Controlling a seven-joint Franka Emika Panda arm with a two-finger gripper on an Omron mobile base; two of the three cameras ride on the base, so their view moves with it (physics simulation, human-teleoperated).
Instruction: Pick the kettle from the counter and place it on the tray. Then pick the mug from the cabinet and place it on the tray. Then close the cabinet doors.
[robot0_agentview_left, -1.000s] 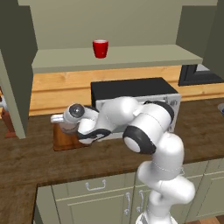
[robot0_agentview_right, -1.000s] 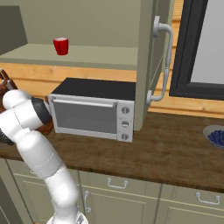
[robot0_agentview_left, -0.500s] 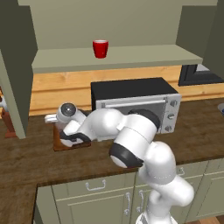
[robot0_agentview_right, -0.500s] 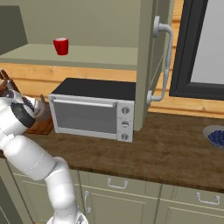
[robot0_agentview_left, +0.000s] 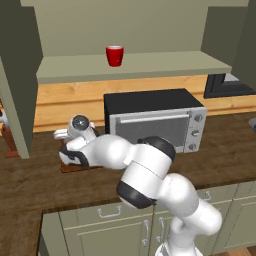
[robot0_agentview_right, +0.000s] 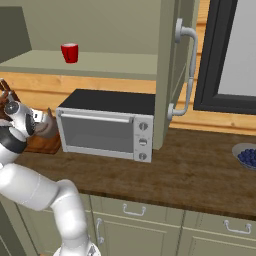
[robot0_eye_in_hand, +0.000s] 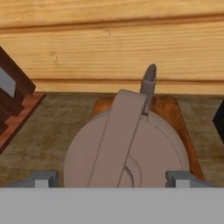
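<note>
Kettle (robot0_eye_in_hand: 127, 148) sits on the tray (robot0_eye_in_hand: 168, 109), spout pointing at the light wood wall panel (robot0_eye_in_hand: 109, 48) behind it, and its arched handle runs slantwise across the lid in the hand view. The gripper (robot0_eye_in_hand: 113, 178) is right above it with its two fingertips (robot0_eye_in_hand: 41, 178) spread wide, one off each side of the kettle body and neither one pressing on it, so nothing is gripped. In the left base view the arm bends low and reaches left across the counter (robot0_agentview_left: 30, 185), with the hand over the tray (robot0_agentview_left: 67, 167) just left of the toaster oven (robot0_agentview_left: 155, 122). From the right base view the kettle (robot0_agentview_right: 47, 127) shows as a brownish lump on the tray (robot0_agentview_right: 42, 145), tucked between the robot's wrist and the oven (robot0_agentview_right: 107, 127). The mug (robot0_agentview_left: 114, 55) stands upright on the shelf of the cabinet (robot0_agentview_left: 130, 65), well above the oven (red, hard to miss). The right-hand cabinet door (robot0_agentview_right: 167, 70) is swung open, its silver bar handle (robot0_agentview_right: 187, 70) sticking out toward the window. A knife block (robot0_eye_in_hand: 13, 100) is off to one side of the tray, and a bowl of blueberries (robot0_agentview_right: 247, 156) sits at the far right of the counter.
</note>
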